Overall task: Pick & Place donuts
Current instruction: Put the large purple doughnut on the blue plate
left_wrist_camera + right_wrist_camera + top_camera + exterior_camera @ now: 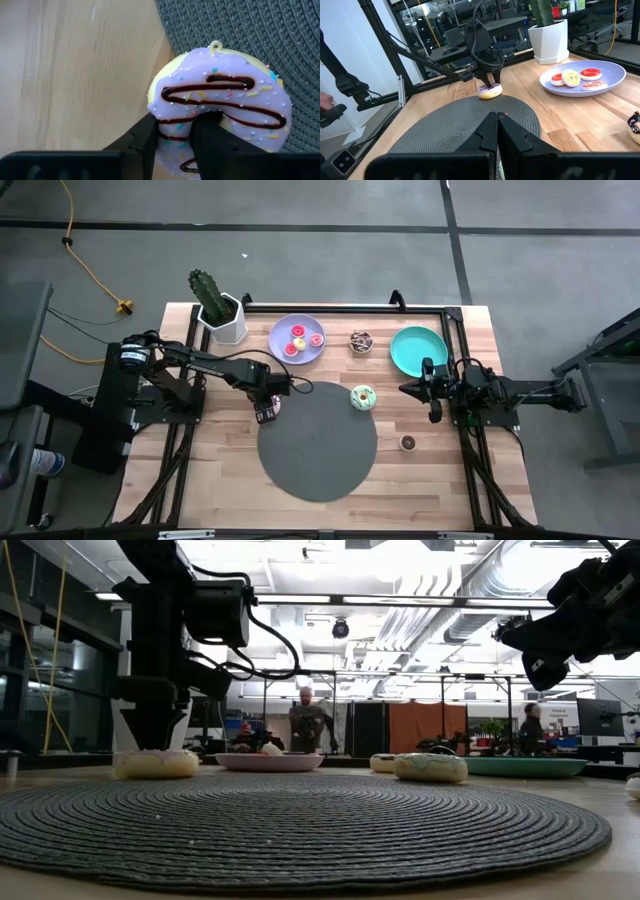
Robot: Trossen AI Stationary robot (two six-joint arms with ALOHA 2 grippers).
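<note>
High view first: we see the grey mat (317, 442) in the middle of the table, and we place everything by it. The left gripper (266, 414) sits at the mat's upper left edge, its fingers (146, 137) clamped on a lavender-iced donut (220, 102) that lies half on the mat, half on bare wood. A green-iced donut (363, 397) rests on the mat's upper right rim. Right of the mat hovers the right gripper (434, 412), its fingers pressed together and holding nothing.

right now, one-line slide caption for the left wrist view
Left gripper pinching a purple-iced sprinkled donut at the edge of the grey mat.
</note>
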